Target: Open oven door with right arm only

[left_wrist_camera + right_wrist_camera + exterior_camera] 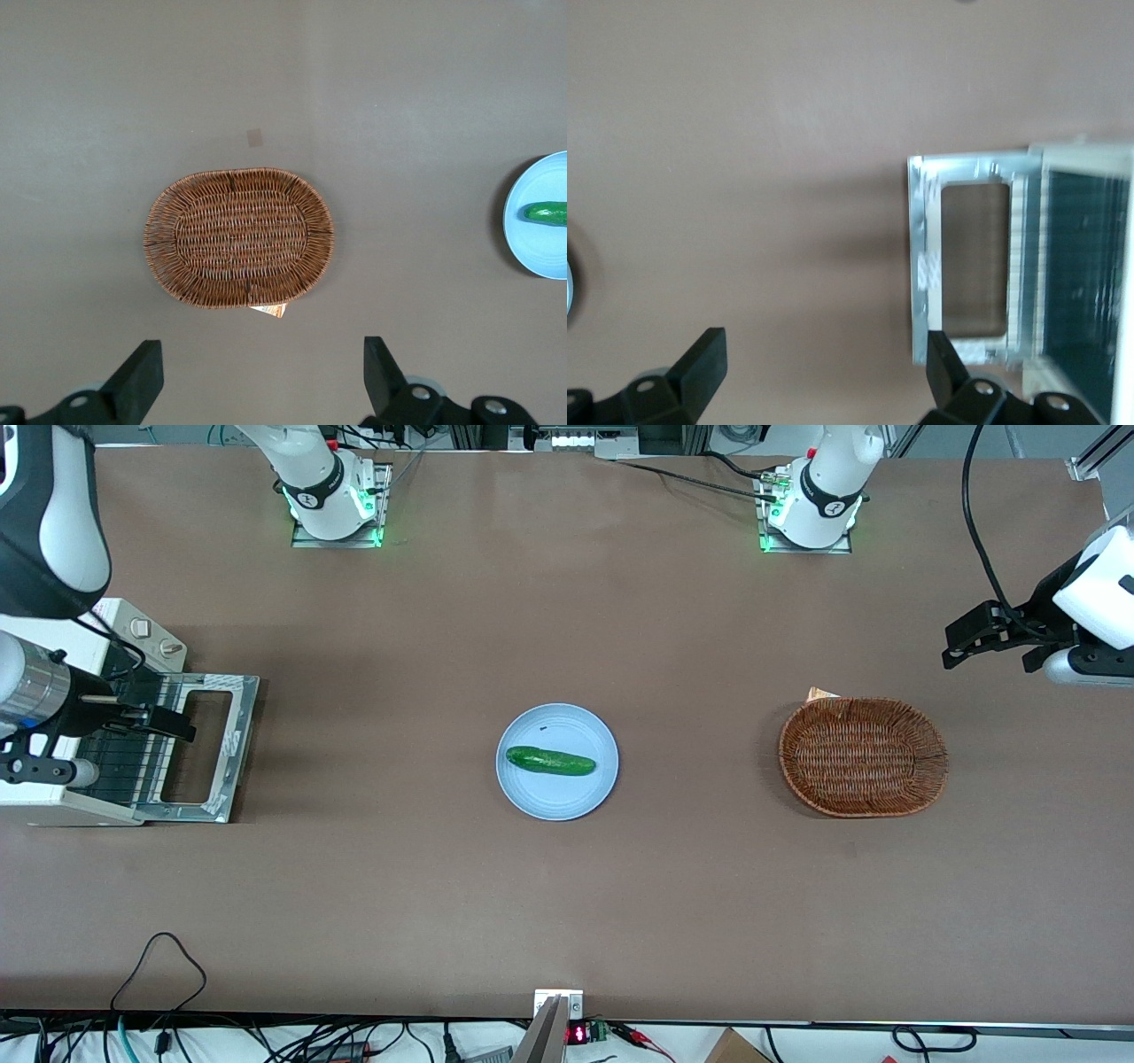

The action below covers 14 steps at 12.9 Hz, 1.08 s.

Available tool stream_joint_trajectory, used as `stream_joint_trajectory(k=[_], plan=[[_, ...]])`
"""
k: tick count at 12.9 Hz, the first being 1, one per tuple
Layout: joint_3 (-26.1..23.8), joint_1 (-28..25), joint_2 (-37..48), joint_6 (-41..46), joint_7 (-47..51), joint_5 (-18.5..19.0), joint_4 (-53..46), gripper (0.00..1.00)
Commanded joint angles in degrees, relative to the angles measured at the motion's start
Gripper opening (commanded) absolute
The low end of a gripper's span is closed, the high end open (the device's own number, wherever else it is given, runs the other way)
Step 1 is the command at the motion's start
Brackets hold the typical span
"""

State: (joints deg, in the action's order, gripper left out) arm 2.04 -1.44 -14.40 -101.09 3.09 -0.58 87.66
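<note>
The cream-white toaster oven [53, 802] stands at the working arm's end of the table. Its oven door [237, 744] is swung down and lies flat on the table in front of it, grey frame up, with the table showing through the window. The wire rack [115, 762] shows inside the oven mouth. The right arm's gripper [173, 710] hovers above bare table just beyond the free edge of the door, open, with nothing between its fingers. In the right wrist view the gripper [824, 363] stands open over bare table, one fingertip [943, 354] overlapping a corner of the door frame [921, 257].
A light blue plate [532, 797] holding a cucumber [549, 761] sits mid-table. A wicker basket [864, 757] lies toward the parked arm's end. The oven's knobs [142, 629] face the door side on the part of its front farther from the front camera.
</note>
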Motion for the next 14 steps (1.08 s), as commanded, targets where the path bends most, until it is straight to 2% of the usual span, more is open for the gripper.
stream_joint_trajectory(k=[1, 4, 6, 14], plan=[[6.75, -6.47, 10.16, -7.52, -2.74, -0.48, 12.33, 1.0], [6.32, -4.37, 15.45, -9.31, -5.37, -0.39, 17.02, 1.0], [0.19, 0.8, 15.9, -6.68, -5.2, -0.3, 16.59, 1.0], [-0.54, -0.49, 15.46, 2.91, -5.03, -0.39, 13.24, 1.0]])
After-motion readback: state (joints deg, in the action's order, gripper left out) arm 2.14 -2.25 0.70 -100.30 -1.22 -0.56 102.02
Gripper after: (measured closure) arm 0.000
